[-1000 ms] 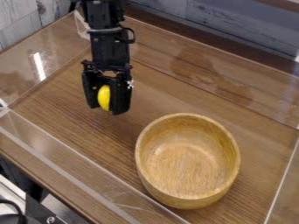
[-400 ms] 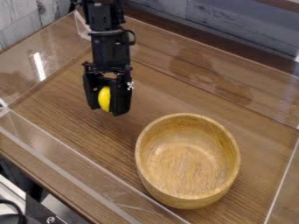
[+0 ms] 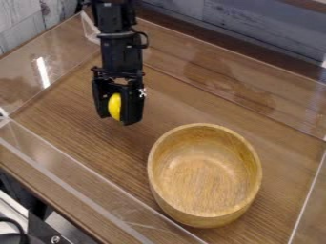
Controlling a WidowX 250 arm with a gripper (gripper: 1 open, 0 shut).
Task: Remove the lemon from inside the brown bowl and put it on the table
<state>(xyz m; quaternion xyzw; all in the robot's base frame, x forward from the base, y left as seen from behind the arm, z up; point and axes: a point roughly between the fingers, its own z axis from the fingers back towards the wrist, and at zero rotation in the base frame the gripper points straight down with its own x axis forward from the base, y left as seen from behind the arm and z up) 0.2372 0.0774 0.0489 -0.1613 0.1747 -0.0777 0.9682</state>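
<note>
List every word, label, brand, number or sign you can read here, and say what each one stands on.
No readable text anywhere: none shows on the brown bowl, the lemon or the table.
The pale mark on the black arm is too small and blurred to read.

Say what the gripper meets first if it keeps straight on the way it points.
Probably the table, just under the lemon between its fingers; the remaining gap is unclear from this view.

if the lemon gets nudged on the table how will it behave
The lemon would likely roll, as its sides look rounded. Its smooth-looking skin might slip a little, though the dark jaws on either side should limit that.
</note>
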